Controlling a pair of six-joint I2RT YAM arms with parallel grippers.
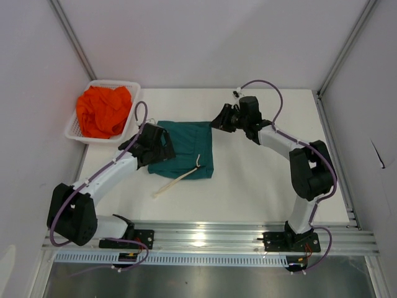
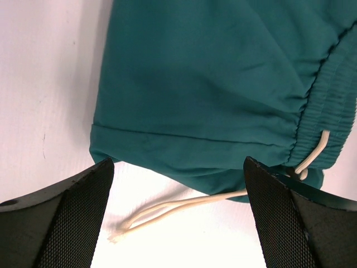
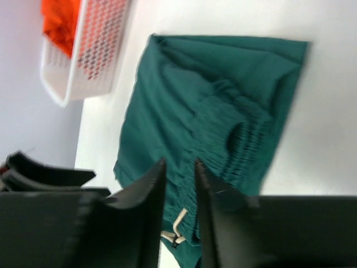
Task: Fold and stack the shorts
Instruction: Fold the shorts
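Note:
The dark teal-green shorts (image 1: pixel 186 149) lie folded flat mid-table, their white drawstring (image 1: pixel 177 183) trailing toward the near edge. My left gripper (image 1: pixel 162 146) hovers at the shorts' left edge. It is wide open, and in the left wrist view the shorts (image 2: pixel 212 84) and drawstring (image 2: pixel 167 209) lie between its fingers (image 2: pixel 72 218), untouched. My right gripper (image 1: pixel 217 121) hangs by the shorts' far right corner. Its fingers (image 3: pixel 150 190) stand a narrow gap apart, holding nothing above the shorts (image 3: pixel 212 111). The orange shorts (image 1: pixel 102 110) sit bunched in the basket.
A white mesh basket (image 1: pixel 131 93) stands at the table's far left corner, also seen in the right wrist view as the basket (image 3: pixel 95 61). Enclosure walls and metal posts ring the white table (image 1: pixel 267 180). A metal rail runs along the near edge.

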